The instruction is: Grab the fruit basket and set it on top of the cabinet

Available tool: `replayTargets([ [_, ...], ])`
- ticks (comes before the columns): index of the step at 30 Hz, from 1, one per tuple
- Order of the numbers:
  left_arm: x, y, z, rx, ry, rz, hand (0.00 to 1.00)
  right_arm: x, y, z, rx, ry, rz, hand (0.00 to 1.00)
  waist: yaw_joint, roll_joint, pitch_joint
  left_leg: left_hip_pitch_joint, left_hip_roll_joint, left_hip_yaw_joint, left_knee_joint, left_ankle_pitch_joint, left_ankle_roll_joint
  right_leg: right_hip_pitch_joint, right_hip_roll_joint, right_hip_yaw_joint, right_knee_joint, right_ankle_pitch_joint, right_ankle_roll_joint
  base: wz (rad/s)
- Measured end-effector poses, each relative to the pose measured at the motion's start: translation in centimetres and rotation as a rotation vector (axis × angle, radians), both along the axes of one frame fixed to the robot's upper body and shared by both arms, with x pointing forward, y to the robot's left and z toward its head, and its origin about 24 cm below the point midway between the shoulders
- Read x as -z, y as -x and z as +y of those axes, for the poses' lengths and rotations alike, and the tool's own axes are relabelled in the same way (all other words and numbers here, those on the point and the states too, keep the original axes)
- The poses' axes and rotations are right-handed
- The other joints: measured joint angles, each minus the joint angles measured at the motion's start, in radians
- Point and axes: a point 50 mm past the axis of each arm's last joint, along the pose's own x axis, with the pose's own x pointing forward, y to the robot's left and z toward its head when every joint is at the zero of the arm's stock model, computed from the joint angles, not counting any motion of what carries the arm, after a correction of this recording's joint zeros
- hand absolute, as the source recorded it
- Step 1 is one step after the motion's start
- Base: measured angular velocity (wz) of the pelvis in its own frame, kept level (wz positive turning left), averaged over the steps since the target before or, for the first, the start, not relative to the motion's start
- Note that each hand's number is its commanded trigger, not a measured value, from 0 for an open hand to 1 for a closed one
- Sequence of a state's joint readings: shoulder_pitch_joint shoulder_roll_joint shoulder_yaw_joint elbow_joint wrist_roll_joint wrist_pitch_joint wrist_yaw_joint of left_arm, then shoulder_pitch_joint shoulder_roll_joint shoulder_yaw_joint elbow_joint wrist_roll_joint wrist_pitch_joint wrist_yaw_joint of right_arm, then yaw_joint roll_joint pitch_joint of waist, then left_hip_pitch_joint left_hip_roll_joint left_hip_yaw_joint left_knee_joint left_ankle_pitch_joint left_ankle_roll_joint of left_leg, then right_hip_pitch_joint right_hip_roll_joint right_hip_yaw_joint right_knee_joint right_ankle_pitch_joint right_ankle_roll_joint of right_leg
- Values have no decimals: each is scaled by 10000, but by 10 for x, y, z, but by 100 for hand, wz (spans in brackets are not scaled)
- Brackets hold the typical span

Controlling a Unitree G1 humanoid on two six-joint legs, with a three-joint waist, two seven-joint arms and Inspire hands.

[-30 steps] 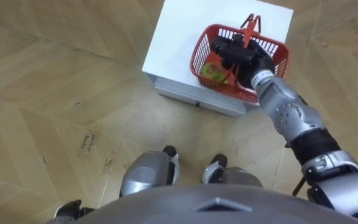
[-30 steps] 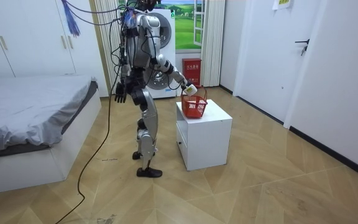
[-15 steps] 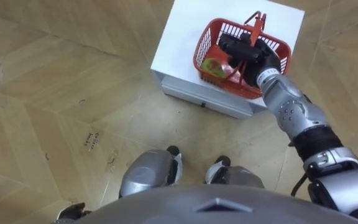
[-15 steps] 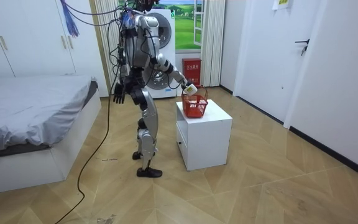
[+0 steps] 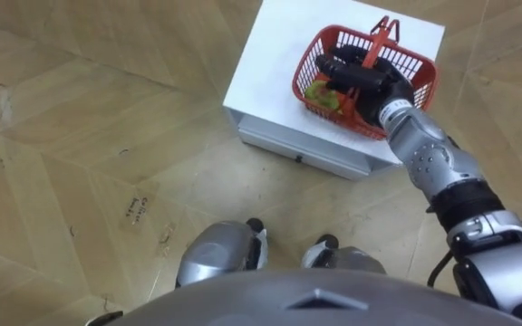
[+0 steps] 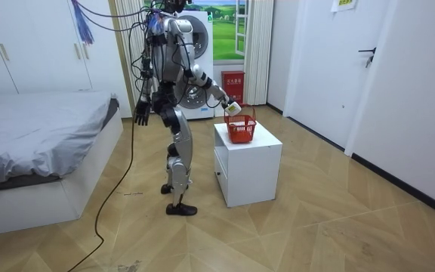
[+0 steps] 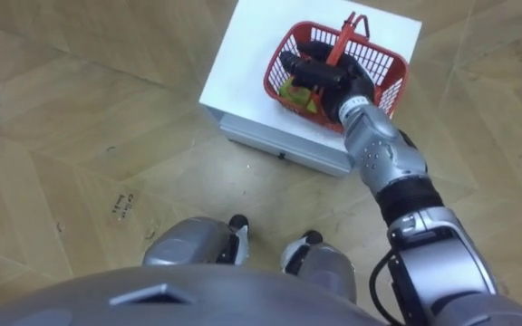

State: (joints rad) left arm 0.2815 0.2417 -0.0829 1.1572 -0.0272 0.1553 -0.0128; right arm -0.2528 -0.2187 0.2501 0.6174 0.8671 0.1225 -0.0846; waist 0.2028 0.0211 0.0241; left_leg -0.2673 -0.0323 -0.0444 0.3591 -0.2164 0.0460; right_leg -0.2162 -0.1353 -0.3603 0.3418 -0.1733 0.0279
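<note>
Standing side-on to the white cabinet [image 6: 248, 162], with the bed [image 6: 36, 128] on its other side; stance is unchanged from a second ago. The head camera has panned, so the shift in the eye views is mostly camera, not scene.

The real change is in the room view: the red basket [image 5: 333, 113] sits a touch further toward the room view's right on the cabinet top, and the right arm went with it. The basket's base is still on the surface.

The right hand [image 5: 370, 81] is over the basket mouth, fingers stretched across it, the handle between them and the thumb. The handle runs up through the hand.

My read: contact made, basket nudged, no confirmed grasp, lift not done.

The left hand [image 6: 140, 117] hangs relaxed at the side. The fruit [image 5: 318, 91] lies inside, under the fingers.
</note>
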Motion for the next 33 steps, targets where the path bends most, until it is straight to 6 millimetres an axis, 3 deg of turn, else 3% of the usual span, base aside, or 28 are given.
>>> replayTargets([
  [12, 0, 0, 0, -14, -10, 33, 0, 0, 0, 0, -4, 3, -17, 0, 260, 7, -13, 156, 8, 15, -58, 0, 0, 57, -2, -16, -11, 0, 0, 0],
  [33, 0, 0, 0, -15, -21, 23, 0, 0, 0, 0, -55, -29, -50, 0, 260, 30, -36, 181, 10, 12, -74, 1, 0, 76, -6, -27, -9, 0, 1, 0],
])
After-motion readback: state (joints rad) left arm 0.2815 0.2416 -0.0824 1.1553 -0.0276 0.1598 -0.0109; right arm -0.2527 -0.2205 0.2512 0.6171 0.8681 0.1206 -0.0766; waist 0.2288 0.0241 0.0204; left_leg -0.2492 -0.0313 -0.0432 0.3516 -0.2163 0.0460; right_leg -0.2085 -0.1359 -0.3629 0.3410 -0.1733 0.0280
